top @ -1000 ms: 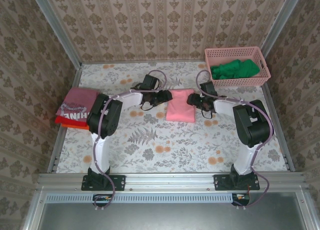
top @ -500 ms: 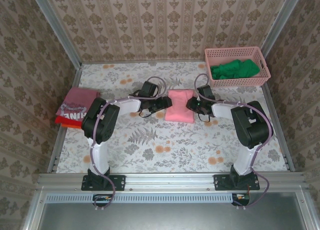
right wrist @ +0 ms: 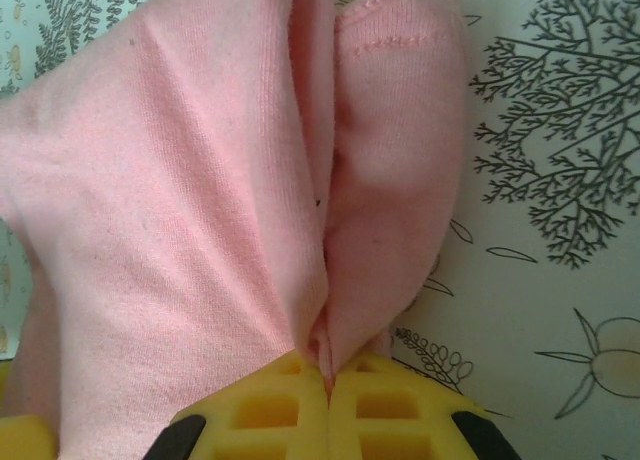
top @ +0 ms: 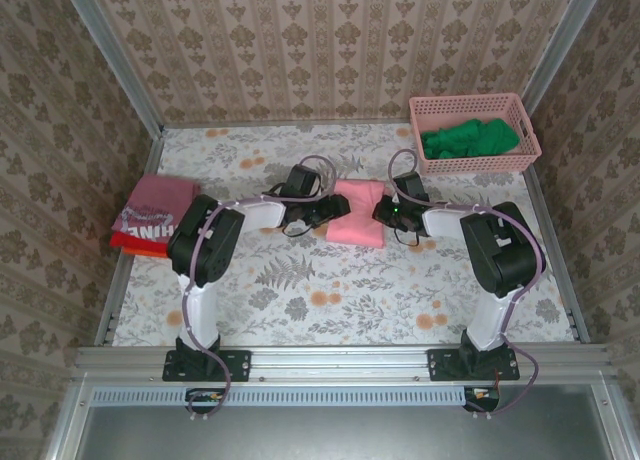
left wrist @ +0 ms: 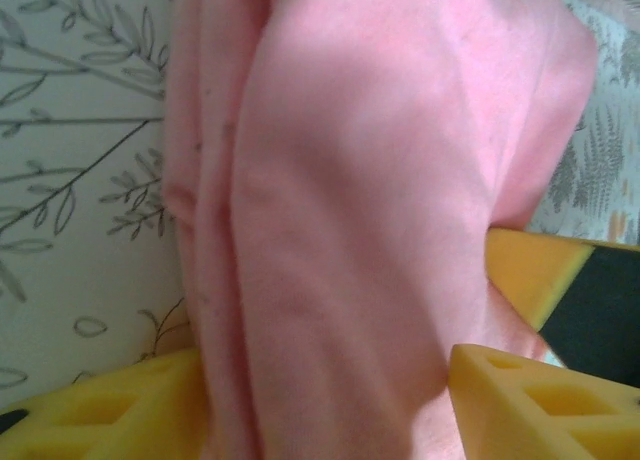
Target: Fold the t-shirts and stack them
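The salmon-pink t-shirt (top: 357, 214) lies folded mid-table between both grippers. My left gripper (top: 334, 209) is at its left edge. In the left wrist view this gripper (left wrist: 325, 370) stands open, its yellow fingers (left wrist: 110, 410) on either side of the thick pink fold (left wrist: 340, 210). My right gripper (top: 384, 212) is at the shirt's right edge. In the right wrist view it (right wrist: 325, 365) is shut on a pinched ridge of pink fabric (right wrist: 200, 180). At the far left, the dusty-red t-shirt (top: 155, 205) with white lettering rests folded on the orange-red one (top: 128, 242).
A pink lattice basket (top: 465, 102) holding green cloth (top: 468, 140) stands at the back right corner. Metal rails (top: 135, 230) and patterned walls border the flowered table (top: 330, 290). Both arm bases sit at the near edge.
Both grippers have moved in onto the pink shirt's sides. The right gripper has shut on its right edge, and the shirt has shifted slightly left.
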